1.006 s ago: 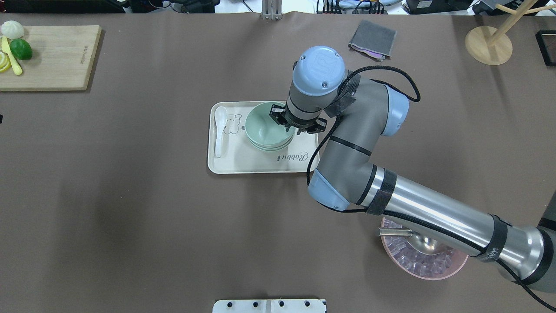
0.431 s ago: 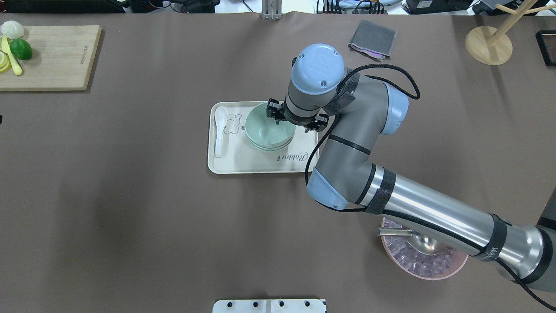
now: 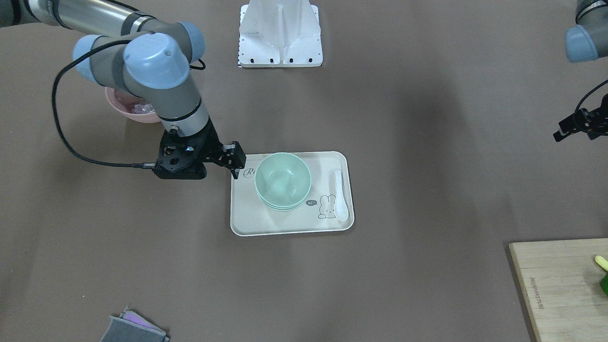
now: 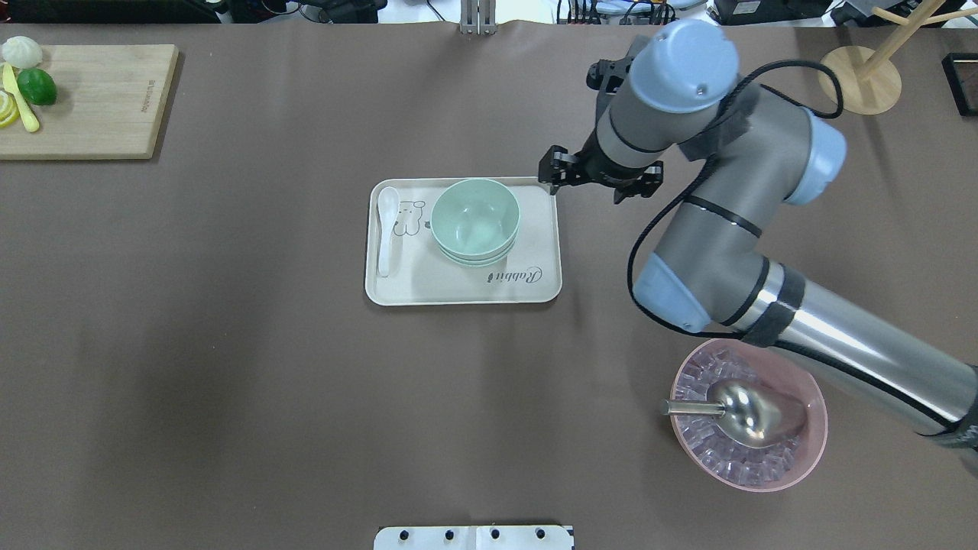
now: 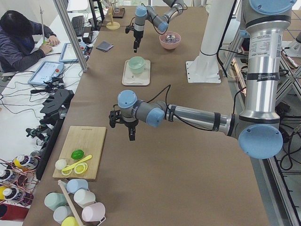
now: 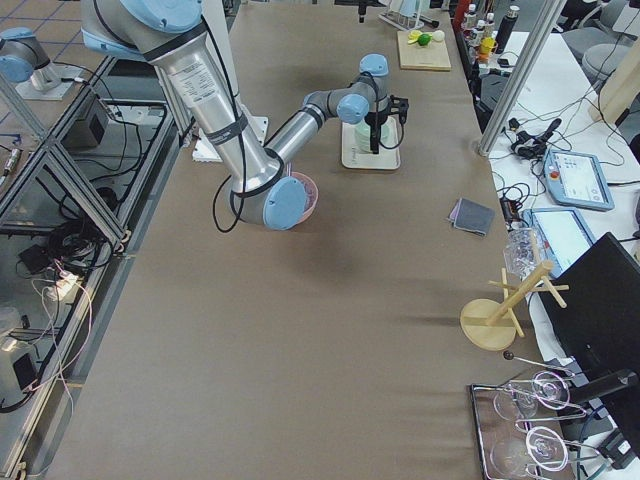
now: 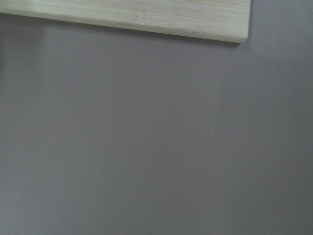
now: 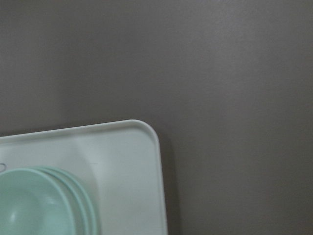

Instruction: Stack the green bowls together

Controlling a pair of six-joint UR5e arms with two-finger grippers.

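1. 3 green bowls [image 4: 475,221] sit nested in 1 stack on the tray [image 4: 458,286], beside the spoon [image 4: 387,229].
2. Right gripper [image 4: 597,177] hangs just off the tray's corner, fingers spread, empty.
3. Left gripper [image 3: 577,126]: its fingers are open.

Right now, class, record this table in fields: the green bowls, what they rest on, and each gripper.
items: three pale mint-green round plastic bowls, nested in one stack
support: cream rectangular tray, white spoon alongside
right gripper: by tray's corner, holding nothing
left gripper: over bare table near wooden cutting board
task: looks done
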